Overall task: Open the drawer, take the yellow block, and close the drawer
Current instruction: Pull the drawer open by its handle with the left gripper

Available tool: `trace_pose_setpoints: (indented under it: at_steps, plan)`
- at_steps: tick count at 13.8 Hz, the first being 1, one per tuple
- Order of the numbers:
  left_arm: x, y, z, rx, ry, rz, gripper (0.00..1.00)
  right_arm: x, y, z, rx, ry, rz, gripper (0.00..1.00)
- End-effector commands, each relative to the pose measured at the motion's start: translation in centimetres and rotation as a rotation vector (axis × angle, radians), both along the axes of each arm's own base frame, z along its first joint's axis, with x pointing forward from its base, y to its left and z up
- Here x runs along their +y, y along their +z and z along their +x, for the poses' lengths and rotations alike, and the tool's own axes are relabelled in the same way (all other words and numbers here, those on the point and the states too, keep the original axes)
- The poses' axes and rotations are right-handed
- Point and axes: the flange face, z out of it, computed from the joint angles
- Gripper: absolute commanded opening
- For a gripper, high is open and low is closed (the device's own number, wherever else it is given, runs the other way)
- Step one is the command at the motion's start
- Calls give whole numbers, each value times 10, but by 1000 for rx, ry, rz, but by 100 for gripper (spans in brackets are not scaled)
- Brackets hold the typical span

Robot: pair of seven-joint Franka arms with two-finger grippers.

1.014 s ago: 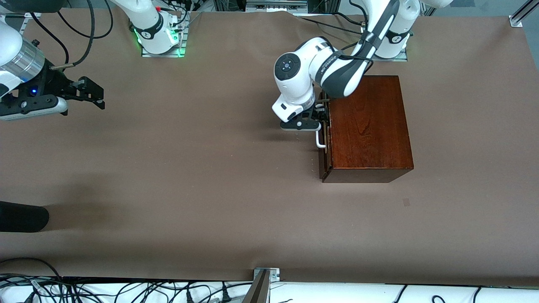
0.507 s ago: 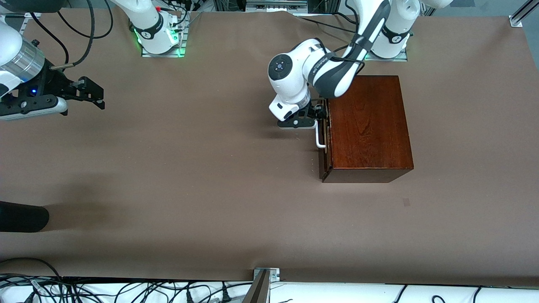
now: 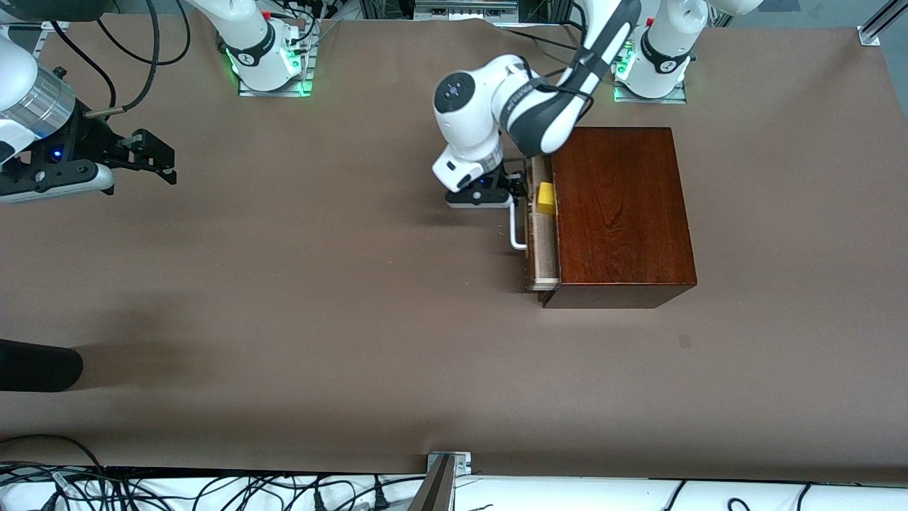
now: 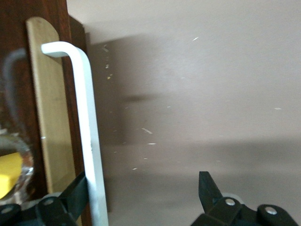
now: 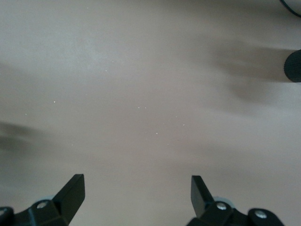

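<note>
The dark reddish-brown wooden box [image 3: 617, 213] stands near the left arm's base. Its drawer [image 3: 540, 245] is pulled partly out toward the right arm's end, showing its pale interior. The yellow block [image 3: 545, 198] lies in the drawer and shows at the edge of the left wrist view [image 4: 9, 172]. My left gripper [image 3: 514, 195] is open, with one finger hooked between the white bar handle [image 3: 518, 228] and the drawer front. In the left wrist view the handle [image 4: 87, 117] runs against one finger of that gripper [image 4: 141, 181]. My right gripper [image 3: 159, 157] waits open and empty over bare table [image 5: 136, 181].
A dark rounded object [image 3: 35, 365] lies at the right arm's end of the table, nearer the front camera, and shows in the right wrist view [image 5: 294, 66]. Cables and a metal bracket [image 3: 447, 465] run along the table's front edge.
The left gripper has moved toward the right arm's end with the handle, and the drawer has slid out. The yellow block has come into view. The right arm has not moved.
</note>
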Motion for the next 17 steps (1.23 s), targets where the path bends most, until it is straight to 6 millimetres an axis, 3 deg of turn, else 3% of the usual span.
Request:
trace_pose_setpoints:
  at_steps: [1, 8, 11, 13, 17]
  plan:
    - [-33, 2, -2, 11, 31, -62, 100, 0, 5, 1, -4, -12, -7, 100]
    - [-51, -6, -14, 8, 14, -100, 100, 2, 4, 1, 0, -5, -12, 100]
    - [-56, 17, -12, 0, 24, -132, 100, 2, 6, 1, 1, -7, -6, 100]
    - [-56, 20, -11, 0, 28, -136, 100, 2, 7, 0, -2, -2, 5, 100]
    - [-55, 21, -11, 3, 19, -131, 100, 29, 10, 0, -23, 57, -9, 100]
